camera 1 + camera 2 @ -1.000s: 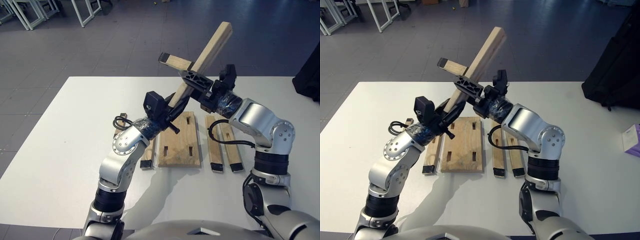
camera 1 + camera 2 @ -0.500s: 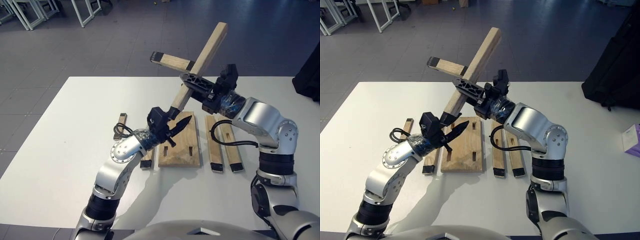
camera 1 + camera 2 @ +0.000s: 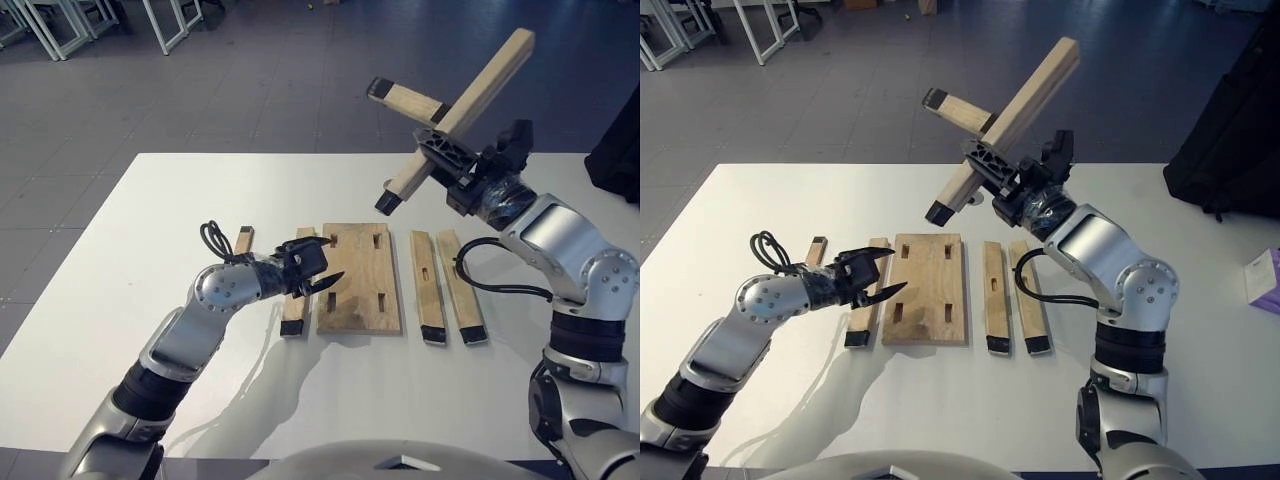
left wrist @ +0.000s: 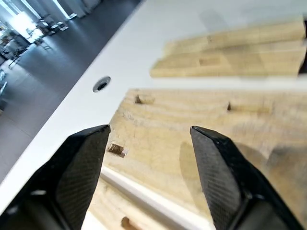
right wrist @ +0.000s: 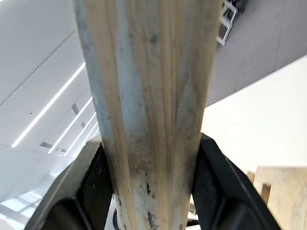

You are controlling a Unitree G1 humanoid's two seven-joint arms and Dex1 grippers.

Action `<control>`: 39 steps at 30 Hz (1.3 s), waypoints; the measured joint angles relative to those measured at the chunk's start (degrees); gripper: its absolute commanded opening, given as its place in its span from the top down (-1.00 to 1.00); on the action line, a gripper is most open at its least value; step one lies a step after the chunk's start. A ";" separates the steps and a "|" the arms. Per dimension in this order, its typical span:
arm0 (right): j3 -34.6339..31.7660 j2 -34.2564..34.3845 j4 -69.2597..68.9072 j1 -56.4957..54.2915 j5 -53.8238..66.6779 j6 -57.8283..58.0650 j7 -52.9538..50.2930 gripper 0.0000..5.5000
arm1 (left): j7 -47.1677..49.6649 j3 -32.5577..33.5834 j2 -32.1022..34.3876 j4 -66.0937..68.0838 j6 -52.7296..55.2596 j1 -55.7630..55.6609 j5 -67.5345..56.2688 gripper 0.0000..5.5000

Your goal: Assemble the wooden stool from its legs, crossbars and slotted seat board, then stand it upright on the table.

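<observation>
My right gripper (image 3: 447, 158) is shut on a wooden leg (image 3: 470, 100) held slanted in the air above the table's far right. A crossbar (image 3: 406, 99) with a black end is joined across the leg. In the right wrist view the leg (image 5: 148, 96) runs between the fingers (image 5: 91, 191). The slotted seat board (image 3: 358, 278) lies flat at mid-table. My left gripper (image 3: 883, 272) hovers open, low at the board's left edge. In the left wrist view its fingers (image 4: 81, 167) straddle the seat board (image 4: 192, 143).
One leg (image 3: 293, 312) lies left of the board, and a short crossbar (image 3: 242, 240) lies farther left. Two slotted legs (image 3: 427, 285) (image 3: 460, 287) lie side by side to the right of the board. The white table (image 3: 120, 300) has free room at left and front.
My left gripper has come away from the held leg's lower end and sunk to hover above the table beside the seat board. My right arm has carried the leg and crossbar rightward.
</observation>
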 measured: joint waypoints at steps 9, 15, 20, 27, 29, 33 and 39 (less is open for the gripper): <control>0.72 -0.54 -1.63 0.49 -11.86 -0.52 4.13 0.26 | -3.53 -3.03 1.68 -1.50 3.93 2.85 3.00 -0.12; 0.39 0.40 -2.25 0.46 -16.46 -1.48 4.30 0.26 | -4.61 -6.30 2.13 -0.16 3.67 3.78 6.62 -0.12; 0.07 1.32 -3.17 0.47 -19.77 -1.98 4.20 0.26 | -3.34 -8.20 2.14 4.40 -1.46 1.34 11.39 -0.12; 3.81 -2.71 -0.20 7.16 -42.48 -14.62 30.15 0.26 | -8.29 -8.19 6.78 4.65 -9.09 1.02 12.09 -0.12; 5.41 -4.43 1.67 9.86 -47.28 -17.91 40.65 0.26 | -11.23 -7.67 10.04 8.94 -14.21 -0.36 12.33 -0.12; 6.28 -4.36 4.51 10.69 -52.84 -21.39 47.80 0.26 | -11.15 -6.60 9.45 16.82 -17.18 -1.38 12.64 -0.12; 6.15 -2.12 4.31 13.58 -56.32 -22.53 48.53 0.26 | -11.77 0.37 3.02 12.10 -6.27 -4.68 3.51 -0.12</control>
